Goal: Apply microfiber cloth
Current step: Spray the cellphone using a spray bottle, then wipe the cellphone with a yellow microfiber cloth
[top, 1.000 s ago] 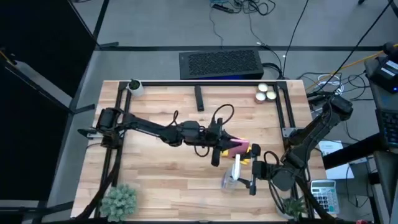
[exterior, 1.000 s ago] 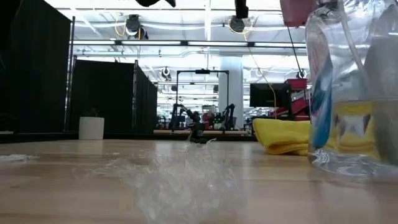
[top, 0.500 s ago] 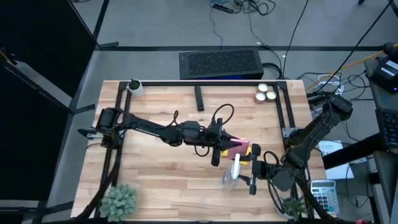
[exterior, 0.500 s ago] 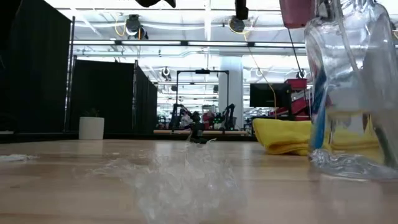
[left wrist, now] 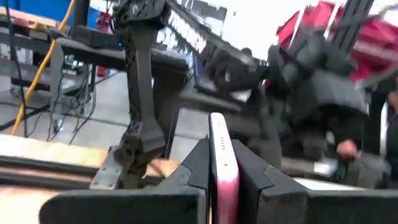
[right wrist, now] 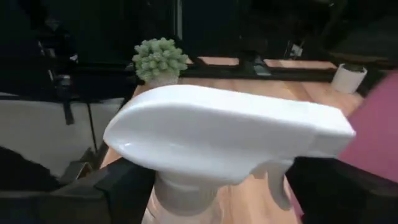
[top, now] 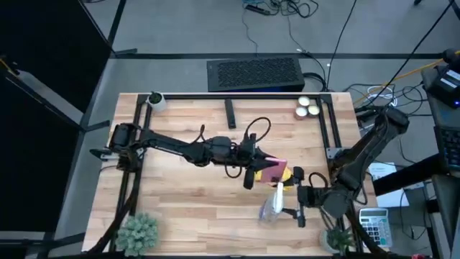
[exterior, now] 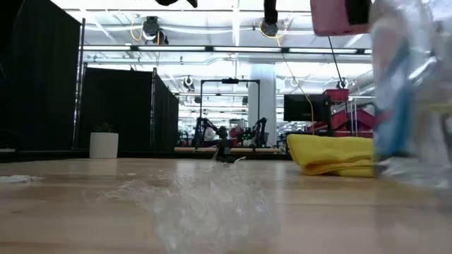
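The yellow microfiber cloth [top: 289, 178] [exterior: 332, 155] lies bunched on the table right of centre, partly under a pink flat item [top: 272, 170] [exterior: 339, 15]. My left gripper [top: 259, 170] [left wrist: 221, 186] is shut on that pink item and keeps it in the air above the cloth. Just nearer and to the right, my right gripper [top: 293, 204] is shut on a clear spray bottle [top: 272, 207] [exterior: 413, 92] with a white head [right wrist: 224, 134]. My left gripper pinches the pink item between its two fingers across its thin edge [left wrist: 222, 163]. The fingers come level from the table's left. The item is lifted clear, above the cloth. My right gripper has its fingers [right wrist: 124, 180] on either side of the bottle's neck [right wrist: 180, 196], just under the white head. They come level from the table's right. The bottle stands roughly upright.
Small potted plants stand at the near left [top: 136, 232] and near right [top: 338, 239]. A small plant in a white pot [top: 154, 99], a dark bar [top: 230, 113] and three round white things [top: 307, 108] sit along the far side. A black frame rail [top: 237, 96] runs there too.
My right gripper has carried the spray bottle a little toward the table's right edge; in the low view the bottle has slid right and is blurred. The pink item shows broader in the low view than before, still in my left gripper.
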You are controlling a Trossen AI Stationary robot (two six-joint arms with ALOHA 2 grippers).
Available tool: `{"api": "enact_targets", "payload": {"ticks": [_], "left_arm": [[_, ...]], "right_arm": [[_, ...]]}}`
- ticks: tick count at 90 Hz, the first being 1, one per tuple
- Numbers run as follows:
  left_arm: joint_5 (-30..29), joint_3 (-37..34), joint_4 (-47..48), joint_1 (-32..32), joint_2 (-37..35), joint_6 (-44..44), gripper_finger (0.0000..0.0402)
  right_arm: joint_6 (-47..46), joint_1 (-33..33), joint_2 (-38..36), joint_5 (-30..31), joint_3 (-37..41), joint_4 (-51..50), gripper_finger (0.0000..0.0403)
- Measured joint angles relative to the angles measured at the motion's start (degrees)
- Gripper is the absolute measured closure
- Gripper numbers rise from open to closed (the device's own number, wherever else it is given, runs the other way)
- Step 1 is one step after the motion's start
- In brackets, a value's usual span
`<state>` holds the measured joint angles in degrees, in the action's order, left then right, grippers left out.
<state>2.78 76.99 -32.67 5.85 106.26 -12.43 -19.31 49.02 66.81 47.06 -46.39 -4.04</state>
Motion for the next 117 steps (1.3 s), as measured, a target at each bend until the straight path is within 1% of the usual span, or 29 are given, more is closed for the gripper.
{"api": "enact_targets", "payload": {"ticks": [13,20,29,35,42,57,66,78,86,96,101,109,117], "left_arm": [[0.1,0.0,1.7,0.0,-1.1,1.4,0.0388],[0.1,0.0,2.3,0.0,-1.4,2.8,0.0388],[0.1,0.0,7.0,0.0,-2.8,3.4,0.0388],[0.1,0.0,7.8,0.0,-3.3,4.2,0.0388],[0.1,0.0,11.3,0.0,-4.8,4.9,0.0388],[-0.2,0.0,12.8,0.3,-5.9,7.0,0.0388],[-0.3,0.0,12.7,0.3,-6.0,7.2,0.0388],[-0.2,0.0,12.9,0.3,-6.0,7.2,0.0388],[-0.2,0.0,12.8,0.3,-6.0,7.2,0.0388],[-0.2,0.0,13.0,0.3,-6.0,7.3,0.0388],[0.0,0.0,13.7,0.3,-6.0,7.5,0.0388],[0.1,0.0,16.7,0.3,-6.0,8.7,0.0388],[0.0,0.0,20.8,0.3,-6.0,8.7,0.0388]], "right_arm": [[-5.7,-0.4,-0.9,-0.9,0.0,-5.1,0.0086],[-6.6,-1.1,-0.3,-0.9,-0.1,-6.6,0.0085],[-8.8,-1.0,-0.7,-1.2,-0.1,-9.5,0.0085],[-11.6,-0.9,-2.0,-4.0,-0.1,-11.4,0.0085],[-16.4,-0.9,-2.8,-8.6,-0.1,-13.6,0.0085],[-26.6,-0.5,-3.0,-14.5,-0.2,-21.0,0.0085],[-30.9,-0.5,-3.2,-19.6,0.1,-26.4,0.0085],[-38.8,-0.6,-5.7,-25.8,0.0,-32.6,0.0085],[-43.3,-0.5,-7.1,-28.2,0.0,-38.1,0.0085],[-48.3,-0.6,-10.2,-27.8,0.0,-44.4,0.0085],[-51.0,-0.8,-11.4,-26.2,0.0,-48.4,0.0085],[-55.8,-1.9,-13.0,-18.6,0.0,-54.0,0.0085],[-59.5,-3.9,-12.8,-10.2,0.1,-58.0,0.0085]]}}
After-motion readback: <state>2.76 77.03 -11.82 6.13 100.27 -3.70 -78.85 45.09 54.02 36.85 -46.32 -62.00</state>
